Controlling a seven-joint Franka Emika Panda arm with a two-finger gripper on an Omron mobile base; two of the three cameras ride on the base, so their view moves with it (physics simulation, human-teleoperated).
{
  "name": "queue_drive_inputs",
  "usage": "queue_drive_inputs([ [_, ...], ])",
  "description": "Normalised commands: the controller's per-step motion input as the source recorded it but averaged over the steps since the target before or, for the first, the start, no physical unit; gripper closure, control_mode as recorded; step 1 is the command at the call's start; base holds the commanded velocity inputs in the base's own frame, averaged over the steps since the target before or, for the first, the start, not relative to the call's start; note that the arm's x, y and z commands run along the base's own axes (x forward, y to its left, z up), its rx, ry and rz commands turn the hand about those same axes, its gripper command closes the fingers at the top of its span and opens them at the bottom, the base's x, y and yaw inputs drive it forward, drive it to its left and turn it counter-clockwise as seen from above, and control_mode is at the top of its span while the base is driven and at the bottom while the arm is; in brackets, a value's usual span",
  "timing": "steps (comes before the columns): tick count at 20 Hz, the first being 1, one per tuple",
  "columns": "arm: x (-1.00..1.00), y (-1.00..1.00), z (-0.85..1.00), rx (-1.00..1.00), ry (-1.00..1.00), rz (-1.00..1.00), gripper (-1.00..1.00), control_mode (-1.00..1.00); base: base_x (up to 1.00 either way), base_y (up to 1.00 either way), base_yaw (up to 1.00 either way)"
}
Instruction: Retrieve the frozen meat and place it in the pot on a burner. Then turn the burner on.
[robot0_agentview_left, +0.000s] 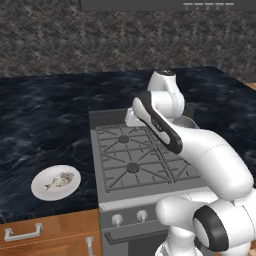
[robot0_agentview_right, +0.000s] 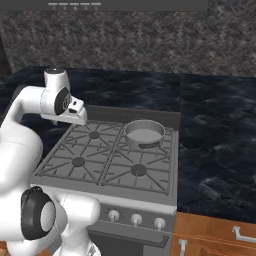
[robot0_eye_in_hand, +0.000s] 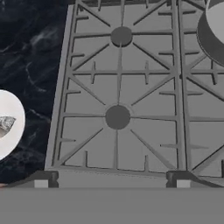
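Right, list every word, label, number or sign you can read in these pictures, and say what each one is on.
No readable text anywhere.
Range hood: a row of small pale marks, too small to read.
Stove knobs: plain, no markings visible.
Pot, plate, counter: unlabelled.

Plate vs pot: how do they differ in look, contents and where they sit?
The plate is flat and white; the pot is grey metal with raised walls and a short dark side handle. The plate carries the frozen meat; the pot looks empty. The plate rests on the dark marble counter left of the stove; the pot sits on a rear burner grate. Both are round and upright.
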Motion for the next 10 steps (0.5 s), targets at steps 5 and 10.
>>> queue_drive_inputs([
  [5, -0.09, 0.75, -0.19, 0.00, 0.05, 0.04, -1.00, -1.00, 0.00, 0.00, 0.00],
  [10, -0.07, 0.51, -0.07, 0.00, 0.05, 0.13, -1.00, -1.00, 0.00, 0.00, 0.00],
])
